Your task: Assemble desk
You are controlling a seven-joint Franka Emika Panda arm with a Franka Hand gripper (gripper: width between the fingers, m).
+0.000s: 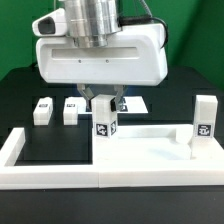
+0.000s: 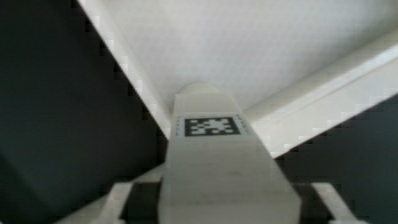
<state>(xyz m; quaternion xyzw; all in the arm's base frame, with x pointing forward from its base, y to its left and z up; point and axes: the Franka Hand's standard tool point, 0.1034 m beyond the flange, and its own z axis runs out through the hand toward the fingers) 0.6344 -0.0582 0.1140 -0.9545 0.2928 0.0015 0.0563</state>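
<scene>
- White plastic all round. At the exterior view's left we have one loose leg (image 1: 41, 110) and a second loose leg (image 1: 70, 110) just beside it. Both lie on the black table (image 1: 55, 152), apart from the tabletop (image 1: 145, 150).
- Centre?
- The gripper (image 1: 105, 102) is pinching the held leg (image 1: 105, 127) upright by its upper part, over the tabletop's left end. We can't tell if the foot touches.
- Right?
- One upright leg (image 1: 204, 122) stands at the tabletop's right end.
- Risks?
- Our guess is misalignment. If the leg comes down tilted or off its seat, it jams or shoves the tabletop. With a high grip, side load could pivot it between the pads. If we let go before it's seated, it topples.
</scene>
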